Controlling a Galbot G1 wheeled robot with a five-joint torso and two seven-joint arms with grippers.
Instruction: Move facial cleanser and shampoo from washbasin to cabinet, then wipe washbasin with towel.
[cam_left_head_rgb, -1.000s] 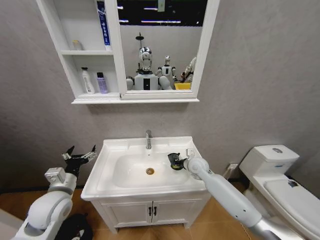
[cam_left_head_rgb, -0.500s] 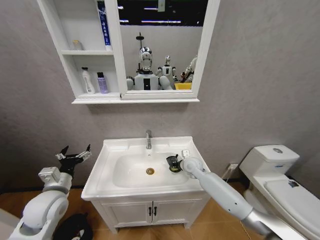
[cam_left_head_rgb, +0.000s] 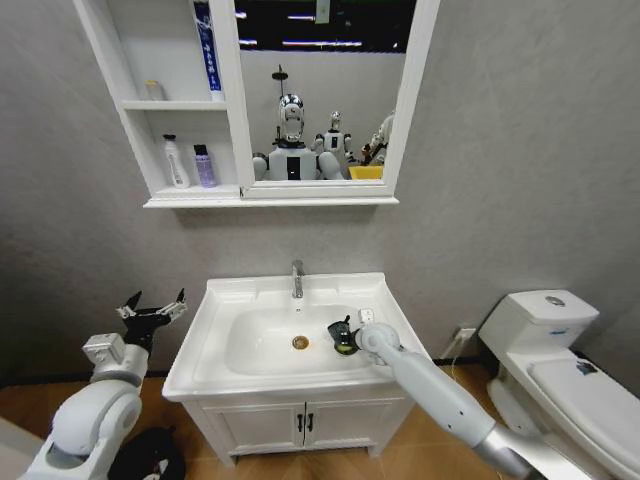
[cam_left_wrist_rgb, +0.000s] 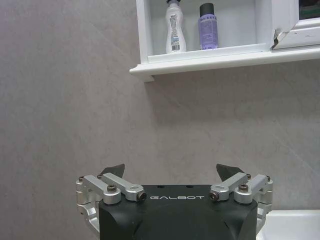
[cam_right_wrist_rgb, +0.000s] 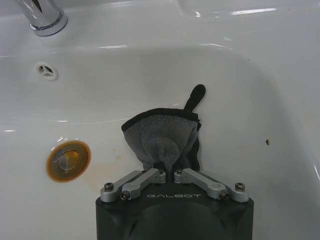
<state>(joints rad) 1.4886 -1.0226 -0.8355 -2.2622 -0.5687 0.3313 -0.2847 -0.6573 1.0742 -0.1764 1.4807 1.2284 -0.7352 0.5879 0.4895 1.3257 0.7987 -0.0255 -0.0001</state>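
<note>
We judge the first part of the task done: two bottles, a white bottle (cam_left_head_rgb: 175, 162) and a purple bottle (cam_left_head_rgb: 204, 166), stand side by side in the lower open compartment of the cabinet (cam_left_head_rgb: 128, 120) at the upper left of the head view, and none is left on the washbasin (cam_left_head_rgb: 215, 300) at lower centre. What remains is the wiping, which looks under way. The right gripper (cam_right_wrist_rgb: 170, 172) is inside the bowl, to the right of the brass drain (cam_right_wrist_rgb: 67, 159), its fingers pinched together on the dark grey towel (cam_right_wrist_rgb: 162, 135), which bunches out just ahead of them and rests on the white ceramic (a small loop sticks out beyond). The left gripper (cam_left_wrist_rgb: 171, 172) waits at lower left beside the basin, fingers spread and holding nothing
</note>
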